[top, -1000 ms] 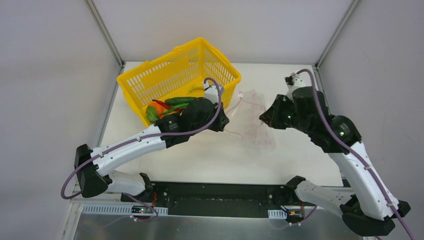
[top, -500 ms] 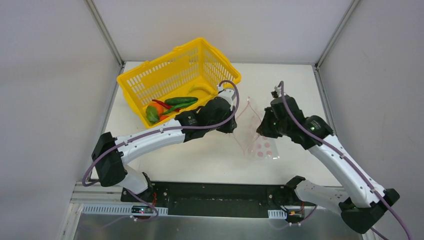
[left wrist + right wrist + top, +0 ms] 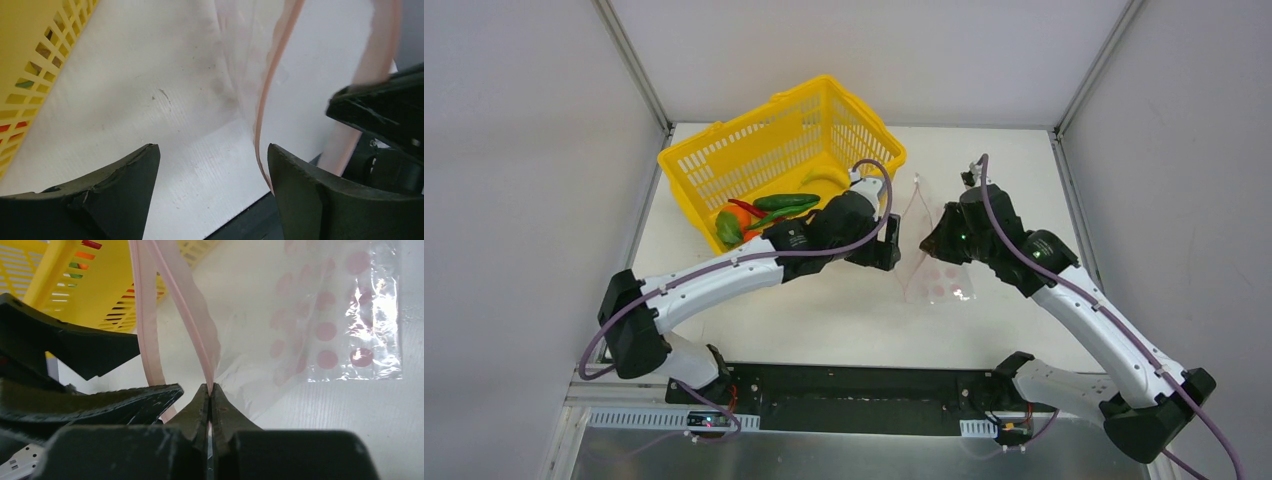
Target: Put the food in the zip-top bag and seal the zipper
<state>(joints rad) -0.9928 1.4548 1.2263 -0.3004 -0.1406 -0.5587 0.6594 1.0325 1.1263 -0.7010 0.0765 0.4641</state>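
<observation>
The right tool (image 3: 210, 390) is pressed together, clamped on the pink zipper (image 3: 192, 332) at 1 edge of the zip-top bag (image 3: 934, 280). That edge is raised off the surface (image 3: 824, 310), and the bag's dotted lower end lies flat on it. The bag's mouth gapes, its 2 pink strips drawing together as they run away from the clamp. The left tool (image 3: 212, 160) has its fingers wide apart with nothing between them, its right finger just beside the near strip. The food (image 3: 759, 212) sits in the yellow basket (image 3: 724, 165) behind the left arm: green peppers, a red chili and an orange fruit.
</observation>
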